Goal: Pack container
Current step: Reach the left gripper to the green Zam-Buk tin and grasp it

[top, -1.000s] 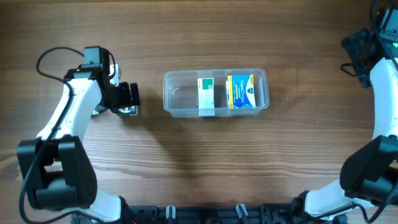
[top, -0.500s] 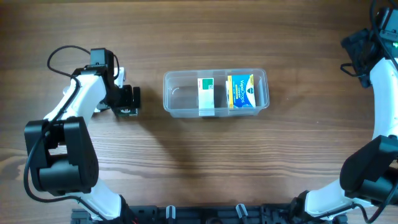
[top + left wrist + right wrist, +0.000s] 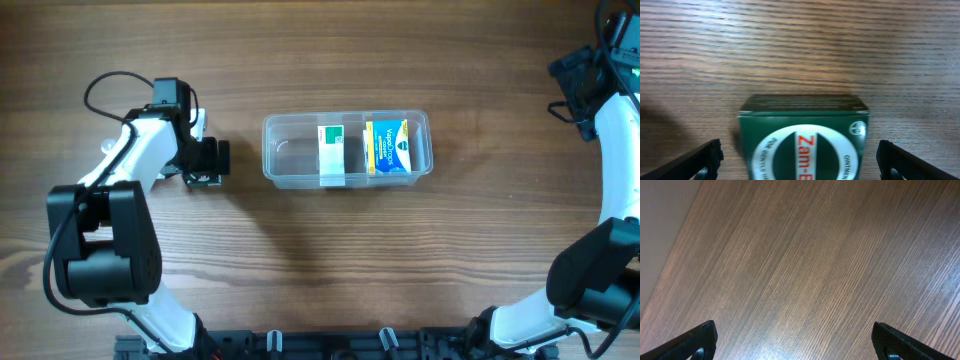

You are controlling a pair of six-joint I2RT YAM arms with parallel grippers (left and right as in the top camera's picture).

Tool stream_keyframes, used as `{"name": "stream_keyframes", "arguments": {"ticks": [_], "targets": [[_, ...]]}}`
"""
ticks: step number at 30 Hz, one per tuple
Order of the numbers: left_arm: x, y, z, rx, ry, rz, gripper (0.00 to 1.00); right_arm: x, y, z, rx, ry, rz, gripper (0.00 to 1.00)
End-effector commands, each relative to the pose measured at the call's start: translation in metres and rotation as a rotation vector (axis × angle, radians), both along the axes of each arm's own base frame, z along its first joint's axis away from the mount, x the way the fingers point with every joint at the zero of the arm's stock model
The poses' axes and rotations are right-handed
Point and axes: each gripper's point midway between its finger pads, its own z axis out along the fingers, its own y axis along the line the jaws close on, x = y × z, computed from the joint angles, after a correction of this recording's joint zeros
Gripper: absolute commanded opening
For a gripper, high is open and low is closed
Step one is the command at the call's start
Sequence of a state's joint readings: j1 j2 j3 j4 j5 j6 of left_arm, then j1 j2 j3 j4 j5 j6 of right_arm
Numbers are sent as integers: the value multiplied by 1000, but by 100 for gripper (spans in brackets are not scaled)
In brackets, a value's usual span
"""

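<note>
One green box [image 3: 802, 135] reads "Zam-B", the rest cut off. It sits on the counter [image 3: 800, 45] inside the spread left pincer [image 3: 800, 162]. The single clear container [image 3: 290, 150] lies at 3 o'clock from that pincer, nearby but apart. It holds two boxes: a white-green box [image 3: 331, 150] and a blue-yellow box [image 3: 388, 147]. The right pincer [image 3: 795, 342] is spread above the counter.

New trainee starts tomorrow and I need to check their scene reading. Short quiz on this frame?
1. How many boxes lie in the container? A one, B two, C three.
2. Fill in: the left hand, fingers either side of the green ointment box, is ___.
3. True or false: the green ointment box is inside the container.
Key: 1 B (white-and-green box, blue-and-yellow box); 2 open; 3 false.
</note>
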State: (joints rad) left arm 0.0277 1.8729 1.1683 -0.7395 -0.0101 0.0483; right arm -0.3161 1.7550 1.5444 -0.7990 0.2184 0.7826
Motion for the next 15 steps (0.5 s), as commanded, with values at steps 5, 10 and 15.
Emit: {"name": "stream_keyframes", "arguments": {"ticks": [5,10,15], "targets": [[5,-1,-8,12,11,-3,100,-1,-2,-4,-7,11,-16,100],[8,-1,-8,13,-2,-3,100,-1,-2,-4,-7,11,-16,100],[10,0,-9,13,-11,-2,100,-1,-2,-4,-7,11,-16,100]]}}
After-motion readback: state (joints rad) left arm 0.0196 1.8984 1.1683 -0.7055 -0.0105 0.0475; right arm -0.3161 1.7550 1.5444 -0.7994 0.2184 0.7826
